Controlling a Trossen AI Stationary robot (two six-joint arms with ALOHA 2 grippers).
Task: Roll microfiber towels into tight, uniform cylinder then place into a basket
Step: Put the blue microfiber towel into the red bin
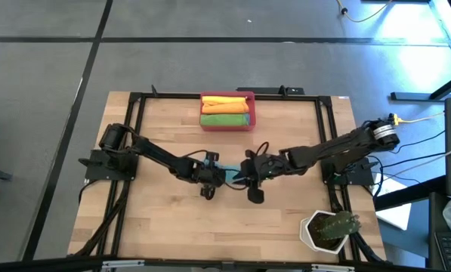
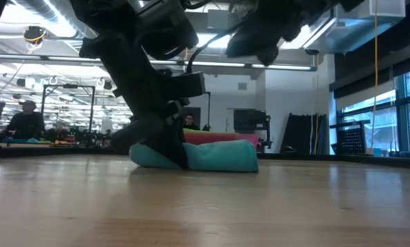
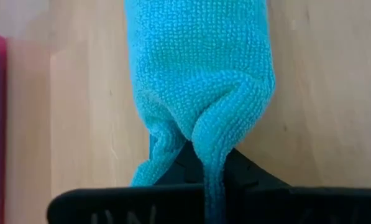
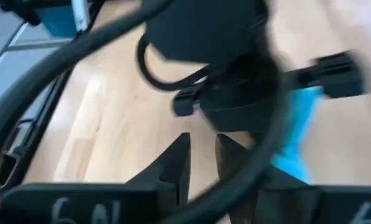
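Observation:
A teal-blue microfiber towel point(image 2: 215, 156), rolled into a short cylinder, lies on its side on the wood table near the middle point(image 1: 230, 174). My left gripper point(image 1: 208, 180) stands a bit left of the roll's middle, shut on it. My right gripper point(image 4: 201, 158) hangs above the table just right of the roll point(image 1: 253, 187), its fingers a little apart with nothing between them. In the low view the right gripper point(image 2: 266, 34) is high over the towel. The red-pink basket point(image 1: 251, 112) at the far middle holds a yellow roll, an orange roll point(image 1: 225, 103) and a green roll point(image 1: 223, 119). My left gripper pinches a bunched fold a bit left of the roll's middle between its two fingers. The fingers point(image 2: 165, 145) slant down from the table's left, along the roll's length. The rest of the roll stretches away from the fingers and lies on the table.
A white hexagonal pot with a cactus point(image 1: 329, 230) stands at the near right corner. A black frame point(image 1: 138, 136) runs round the tabletop. Bare wood lies near of the towel and to both sides. People and equipment show in the room beyond the far edge.

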